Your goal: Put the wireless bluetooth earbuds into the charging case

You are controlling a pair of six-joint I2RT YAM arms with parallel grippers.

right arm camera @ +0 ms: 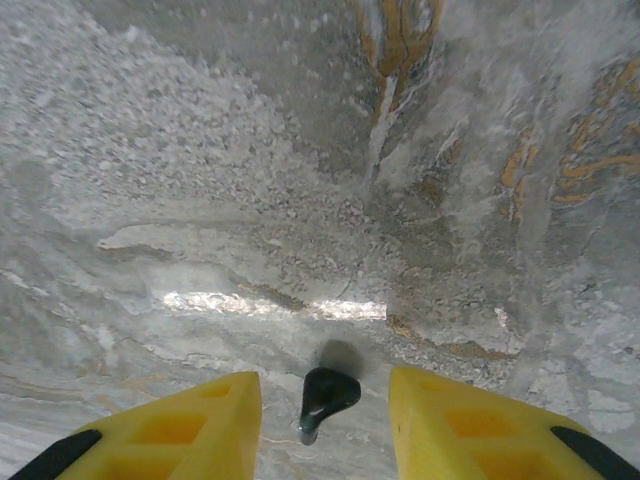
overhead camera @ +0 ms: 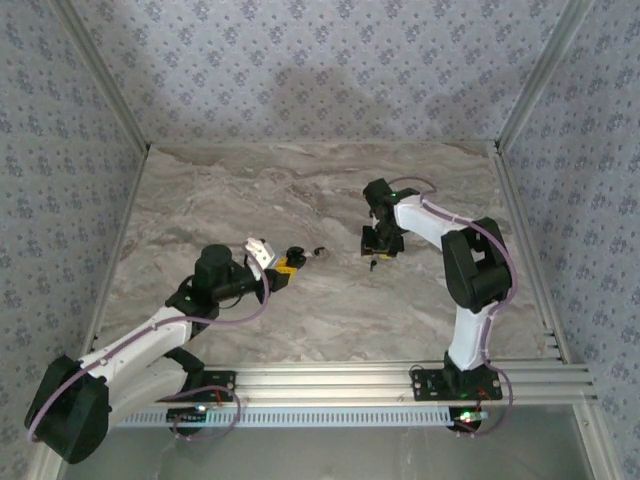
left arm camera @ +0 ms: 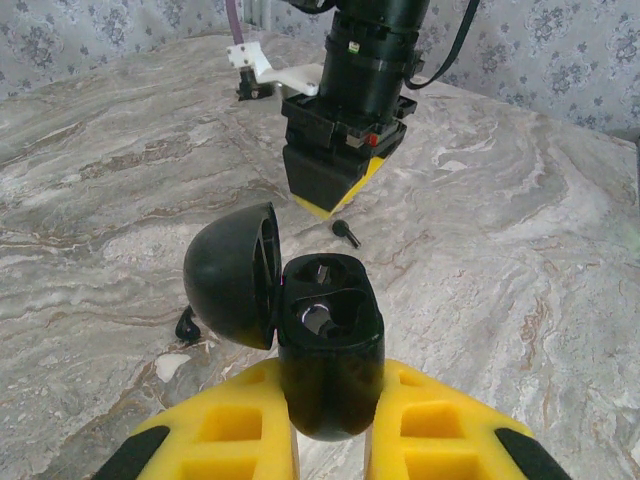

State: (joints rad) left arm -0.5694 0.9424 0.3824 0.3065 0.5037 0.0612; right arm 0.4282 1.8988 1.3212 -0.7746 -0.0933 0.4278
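The charging case here is black. It stands upright between my left gripper's yellow fingers, which are shut on it. Its domed lid hangs open to the left, and the sockets face up. One small black earbud lies on the marble between the fingers of my right gripper, which is open and touches nothing. The same earbud shows in the left wrist view, just below the right gripper. A second black earbud lies on the table beside the lid. From above, the left gripper and right gripper face each other mid-table.
The marble table spreads wide behind both arms. An aluminium frame rail runs along the near edge, and patterned walls close in the sides and back.
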